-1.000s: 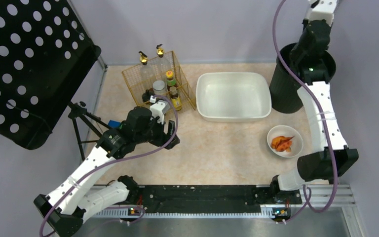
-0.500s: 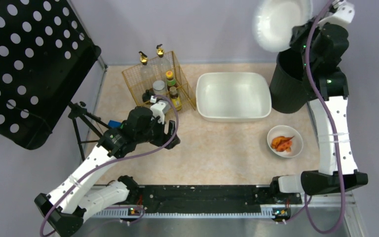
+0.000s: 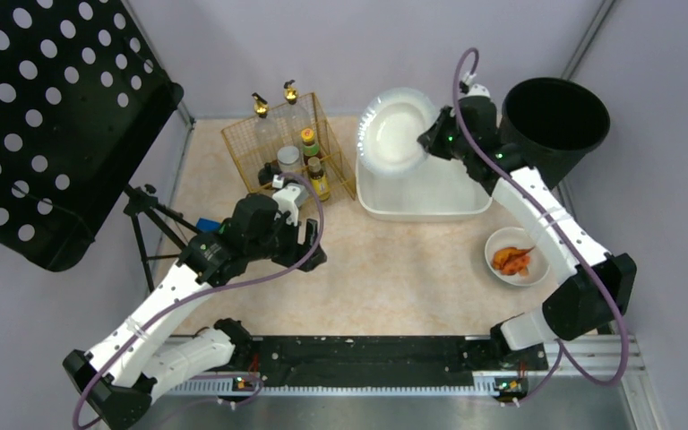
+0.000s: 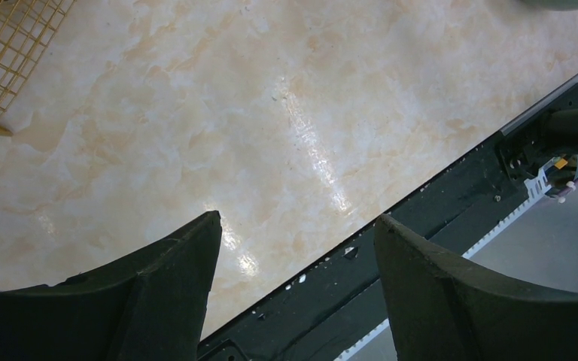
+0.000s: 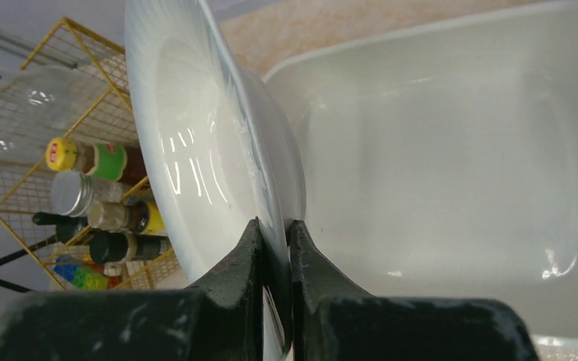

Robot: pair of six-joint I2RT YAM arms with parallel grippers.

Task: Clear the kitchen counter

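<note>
The kitchen counter (image 3: 394, 278) is the big flat pale top in the middle, with grey walls round it. It is hard and smooth, so things can slide on it. At its far side sits a white tub (image 3: 421, 215). Your right gripper (image 5: 275, 226) holds a white plate (image 3: 392, 134) up on its edge, over the tub's left end. The jaws are pinched tight on the plate's rim. The plate looks hard, shiny and slippery, and I think it would break if it fell, so set it down gently. A small bowl (image 3: 517, 256) of orange food sits on the counter's right side; take it by the rim and keep it level. Your left gripper (image 4: 297, 226) is wide open and holds nothing, over the near left part.
</note>
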